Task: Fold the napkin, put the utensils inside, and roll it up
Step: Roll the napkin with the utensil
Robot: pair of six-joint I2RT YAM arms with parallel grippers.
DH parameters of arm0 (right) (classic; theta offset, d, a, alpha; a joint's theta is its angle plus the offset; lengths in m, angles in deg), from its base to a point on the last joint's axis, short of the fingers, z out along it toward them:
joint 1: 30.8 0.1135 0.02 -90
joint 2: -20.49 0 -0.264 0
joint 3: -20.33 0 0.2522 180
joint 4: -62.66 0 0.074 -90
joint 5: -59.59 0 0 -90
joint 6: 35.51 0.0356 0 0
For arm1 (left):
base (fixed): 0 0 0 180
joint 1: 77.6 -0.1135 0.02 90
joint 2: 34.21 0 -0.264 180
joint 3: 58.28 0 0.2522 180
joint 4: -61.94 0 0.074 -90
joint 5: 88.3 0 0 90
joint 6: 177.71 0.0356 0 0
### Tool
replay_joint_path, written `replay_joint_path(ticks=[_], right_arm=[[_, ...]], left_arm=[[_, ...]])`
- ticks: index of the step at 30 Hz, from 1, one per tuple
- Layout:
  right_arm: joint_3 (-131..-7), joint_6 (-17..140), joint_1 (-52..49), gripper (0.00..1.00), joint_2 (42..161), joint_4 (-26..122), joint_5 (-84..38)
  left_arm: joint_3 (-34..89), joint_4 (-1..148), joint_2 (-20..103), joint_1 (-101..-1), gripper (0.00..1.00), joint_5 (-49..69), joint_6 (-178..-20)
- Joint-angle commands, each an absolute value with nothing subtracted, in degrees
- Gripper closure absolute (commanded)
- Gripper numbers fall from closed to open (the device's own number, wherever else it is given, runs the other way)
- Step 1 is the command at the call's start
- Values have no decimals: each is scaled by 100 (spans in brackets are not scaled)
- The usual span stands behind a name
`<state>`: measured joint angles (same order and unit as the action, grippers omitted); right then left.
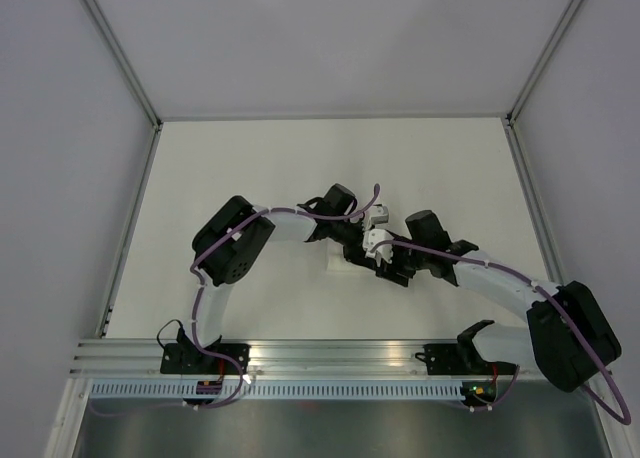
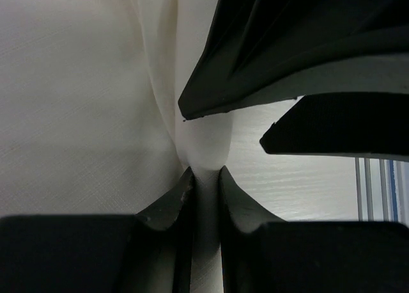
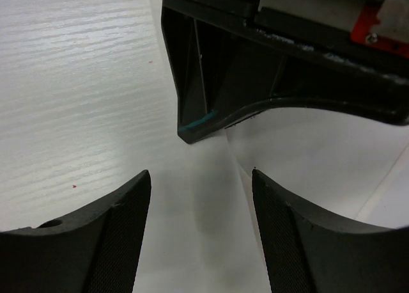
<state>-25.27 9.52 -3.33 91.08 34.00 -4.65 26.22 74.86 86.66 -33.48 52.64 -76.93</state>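
One white napkin (image 2: 77,101), left fingers (image 2: 169,210) pinching its fold, right fingers (image 3: 115,232) spread wide, empty

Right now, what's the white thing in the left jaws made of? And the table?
The napkin looks like soft woven cloth, matte white: it shows fine thread lines, and its folds gather where the jaws of the left gripper pinch it. The table looks like pale wood, or perhaps a wood-print laminate: it has straight grain streaks and a smooth surface.
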Motion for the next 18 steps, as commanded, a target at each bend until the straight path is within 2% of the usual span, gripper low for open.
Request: replay_joint_path(ticks=[1,12,15,18], right_arm=[[-2438,1195,-118,30,9168,4195,-1063],[-2271,1231,207,48,9696,4538,-1345],[-2261,1231,199,60,9731,4521,-1354],[-2279,1231,207,75,9801,4459,-1336]], left_arm=[[2518,8334,9103,-3313,98,5171,-7866],[2562,8343,9138,-3322,97,5154,-7884],[2562,8343,9129,-3348,92,5092,-7901],[2562,8326,9068,-3374,81,4909,-7971]])
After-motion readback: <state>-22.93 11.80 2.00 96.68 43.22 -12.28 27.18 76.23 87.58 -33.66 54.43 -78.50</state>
